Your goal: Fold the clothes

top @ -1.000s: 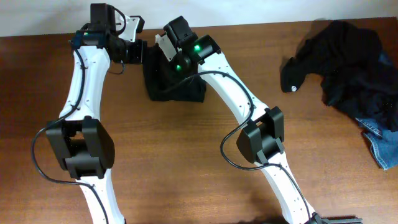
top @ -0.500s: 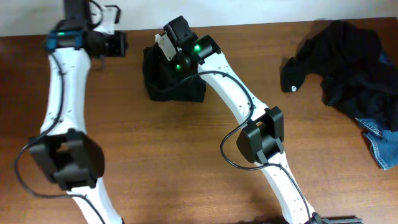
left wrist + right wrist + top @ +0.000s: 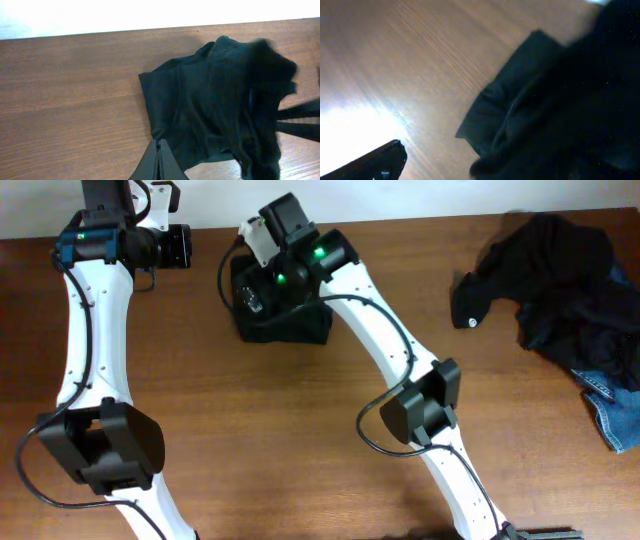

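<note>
Overhead view: the folded black garment [image 3: 290,320] lies far centre on the table [image 3: 300,430]. The right claw [image 3: 255,292] hovers over it, fingers spread and gripping nothing, probably to release the fold. The left claw [image 3: 159,159], closed and empty, sits left, clear of the cloth. The unfolded clothes [image 3: 560,280] wait far right

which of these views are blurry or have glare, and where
Overhead: sharp and evenly lit, though the dark garment shows little detail. Left wrist: table crisp, garment's right side motion-smeared. Right wrist: soft throughout, with white glare on the table at lower left.
</note>
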Robot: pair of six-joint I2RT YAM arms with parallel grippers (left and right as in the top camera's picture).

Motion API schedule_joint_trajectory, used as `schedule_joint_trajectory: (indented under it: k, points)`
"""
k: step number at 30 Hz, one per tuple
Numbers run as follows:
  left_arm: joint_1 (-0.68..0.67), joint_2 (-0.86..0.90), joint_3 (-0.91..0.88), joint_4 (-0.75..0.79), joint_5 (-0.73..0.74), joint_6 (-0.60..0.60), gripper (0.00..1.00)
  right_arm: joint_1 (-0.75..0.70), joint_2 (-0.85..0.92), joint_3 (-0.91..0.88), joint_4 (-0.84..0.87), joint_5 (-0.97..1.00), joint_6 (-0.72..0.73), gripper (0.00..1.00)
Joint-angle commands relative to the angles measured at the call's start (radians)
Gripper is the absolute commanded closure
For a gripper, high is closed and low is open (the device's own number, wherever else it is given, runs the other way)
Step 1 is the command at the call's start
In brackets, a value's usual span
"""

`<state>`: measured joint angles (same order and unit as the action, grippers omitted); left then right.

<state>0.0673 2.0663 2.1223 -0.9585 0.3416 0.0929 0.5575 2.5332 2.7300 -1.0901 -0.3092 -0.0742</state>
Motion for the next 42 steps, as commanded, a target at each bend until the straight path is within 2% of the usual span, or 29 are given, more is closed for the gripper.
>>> schedule_joint_trajectory:
  k: [1,6,12,15,19,24,29,32,37,42]
  points:
    - [-0.021,-0.018,0.001,-0.01,-0.007,0.008,0.99,-0.039,-0.14,0.11,-0.033,-0.035,0.023,0.01]
    - [-0.084,-0.017,-0.001,-0.016,-0.048,0.037,0.99,-0.15,-0.197,0.186,-0.089,-0.035,0.112,0.01]
    - [-0.173,-0.017,-0.059,-0.016,-0.064,0.037,0.99,-0.298,-0.21,0.189,-0.175,-0.035,0.215,0.01]
    - [-0.2,-0.017,-0.085,-0.015,-0.115,0.035,0.99,-0.367,-0.21,0.189,-0.229,-0.035,0.214,0.01]
    - [-0.212,-0.018,-0.079,0.078,0.102,0.024,1.0,-0.459,-0.21,0.186,-0.293,-0.035,0.211,0.01]
    - [-0.286,-0.016,-0.08,0.124,0.045,0.034,0.99,-0.496,-0.204,0.186,-0.339,-0.035,0.209,0.01]
    - [-0.391,-0.007,-0.08,0.201,0.006,0.123,0.99,-0.507,-0.202,0.185,-0.359,-0.035,0.184,0.01]
    - [-0.428,0.046,-0.08,0.284,-0.102,0.122,1.0,-0.507,-0.202,0.185,-0.371,-0.035,0.183,0.01]
    - [-0.403,0.171,-0.08,0.337,-0.157,0.117,0.99,-0.507,-0.202,0.185,-0.397,-0.027,0.174,0.01]
    - [-0.335,0.243,-0.08,0.336,-0.212,0.059,1.0,-0.507,-0.202,0.185,-0.406,-0.019,0.156,0.01]
